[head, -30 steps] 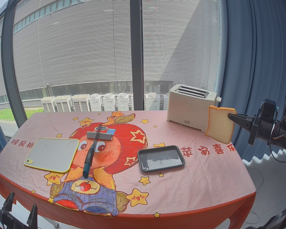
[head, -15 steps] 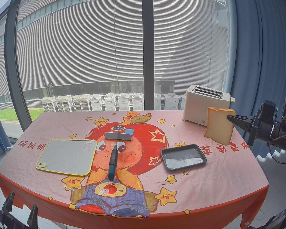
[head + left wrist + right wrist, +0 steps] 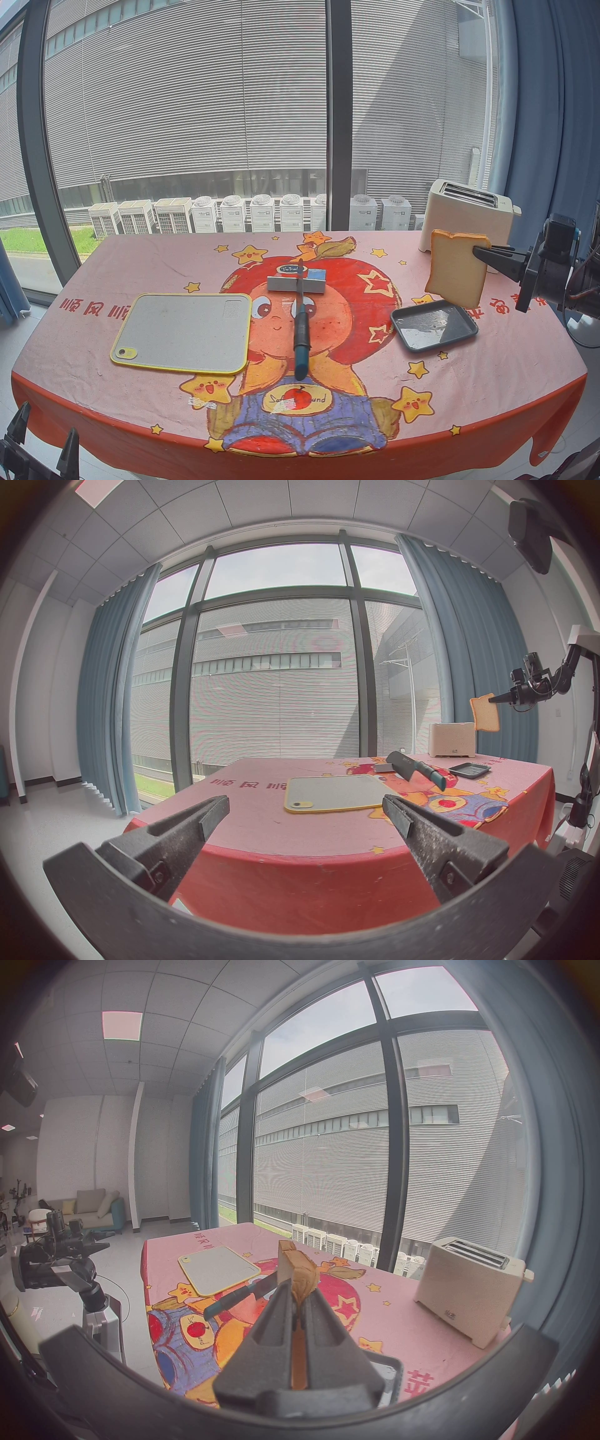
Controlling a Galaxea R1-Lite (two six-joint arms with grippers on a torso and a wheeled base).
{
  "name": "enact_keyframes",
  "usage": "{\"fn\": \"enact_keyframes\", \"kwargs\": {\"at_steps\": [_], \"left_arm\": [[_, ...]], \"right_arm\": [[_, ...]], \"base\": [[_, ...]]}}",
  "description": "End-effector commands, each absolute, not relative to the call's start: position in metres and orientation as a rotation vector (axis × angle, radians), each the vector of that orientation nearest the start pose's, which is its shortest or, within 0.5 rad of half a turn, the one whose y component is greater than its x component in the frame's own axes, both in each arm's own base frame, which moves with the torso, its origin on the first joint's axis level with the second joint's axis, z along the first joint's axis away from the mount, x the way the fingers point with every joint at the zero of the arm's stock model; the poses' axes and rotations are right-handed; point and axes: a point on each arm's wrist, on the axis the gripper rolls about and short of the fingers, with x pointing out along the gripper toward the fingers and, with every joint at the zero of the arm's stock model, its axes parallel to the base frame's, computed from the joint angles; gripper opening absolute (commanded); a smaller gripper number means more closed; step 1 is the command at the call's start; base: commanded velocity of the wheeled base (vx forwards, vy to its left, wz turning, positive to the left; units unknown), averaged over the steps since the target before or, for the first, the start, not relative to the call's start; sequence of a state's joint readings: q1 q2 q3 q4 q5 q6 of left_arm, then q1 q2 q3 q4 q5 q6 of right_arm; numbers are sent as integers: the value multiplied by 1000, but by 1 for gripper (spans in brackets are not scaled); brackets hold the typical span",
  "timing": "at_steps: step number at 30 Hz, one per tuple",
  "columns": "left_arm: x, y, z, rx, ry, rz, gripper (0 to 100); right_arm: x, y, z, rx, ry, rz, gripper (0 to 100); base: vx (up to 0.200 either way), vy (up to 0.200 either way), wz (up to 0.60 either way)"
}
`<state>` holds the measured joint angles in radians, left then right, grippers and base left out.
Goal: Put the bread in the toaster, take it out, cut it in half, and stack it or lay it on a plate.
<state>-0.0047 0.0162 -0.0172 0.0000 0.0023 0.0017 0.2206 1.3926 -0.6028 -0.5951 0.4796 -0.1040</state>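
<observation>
Bread [image 3: 456,269] pinched by right end effector [image 3: 480,252] hangs near toaster [image 3: 465,209] and tray [image 3: 434,325]; left end effector [image 3: 304,806] spread, knife [image 3: 301,331] mid-table.

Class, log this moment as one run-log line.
right gripper: shut on bread slice near toaster | left gripper: open, off the table | toaster slots: empty

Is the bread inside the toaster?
No, the right gripper holds the bread in the air, outside the toaster.
</observation>
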Motion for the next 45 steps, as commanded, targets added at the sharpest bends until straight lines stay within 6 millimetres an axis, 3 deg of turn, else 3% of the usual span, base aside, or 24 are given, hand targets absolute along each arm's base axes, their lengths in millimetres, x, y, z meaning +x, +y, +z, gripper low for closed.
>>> {"fn": "enact_keyframes", "kwargs": {"at_steps": [1, 33, 45], "left_arm": [[-23, 0, 75, 2, 0, -2, 100], [-23, 0, 75, 2, 0, -2, 100], [-23, 0, 76, 2, -2, -3, 100]], "right_arm": [[214, 59, 204, -74, 162, 710, 0], [209, 70, 197, -76, 193, 739, 0], [213, 79, 188, -66, 235, 758, 0]], "base": [[0, 200, 0], [0, 200, 0], [0, 0, 0]]}}
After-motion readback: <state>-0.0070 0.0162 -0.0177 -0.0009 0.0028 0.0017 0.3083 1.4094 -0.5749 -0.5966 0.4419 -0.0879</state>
